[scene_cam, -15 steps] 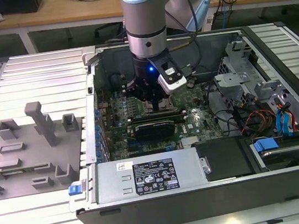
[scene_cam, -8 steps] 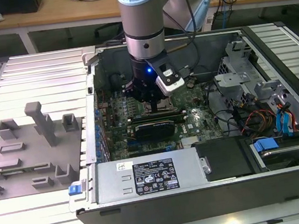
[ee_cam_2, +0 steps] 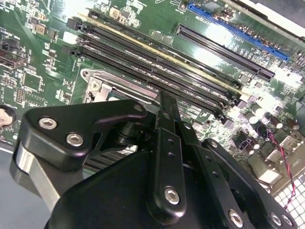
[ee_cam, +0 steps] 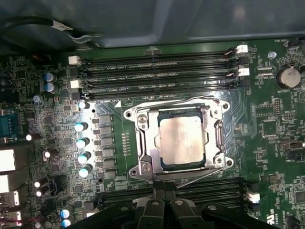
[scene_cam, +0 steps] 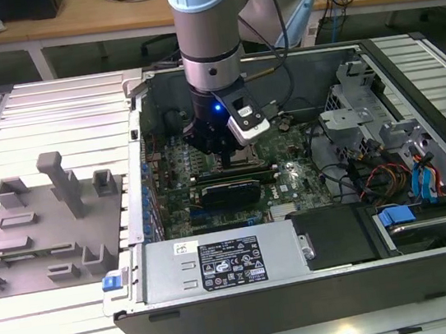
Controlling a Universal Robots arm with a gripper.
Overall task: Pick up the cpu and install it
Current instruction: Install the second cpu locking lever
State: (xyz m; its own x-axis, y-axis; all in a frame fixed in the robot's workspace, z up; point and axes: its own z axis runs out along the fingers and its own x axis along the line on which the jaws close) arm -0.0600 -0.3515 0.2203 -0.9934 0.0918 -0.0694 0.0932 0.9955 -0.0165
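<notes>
The cpu lies flat in the metal-framed socket on the green motherboard, silvery top up, seen in the first wrist view. My gripper hovers just off one side of the socket frame, fingers pressed together with nothing between them. In the exterior view the gripper reaches down into the open computer case, over the middle of the board, and covers the socket. The second wrist view has the black fingers in front of a corner of the socket.
Memory slots run along the socket's far side. A long memory module stands in a slot near the gripper, and the silver power supply sits at the case front. A grey fixture tray rests on the exterior view's left; drive bays and cables crowd the right.
</notes>
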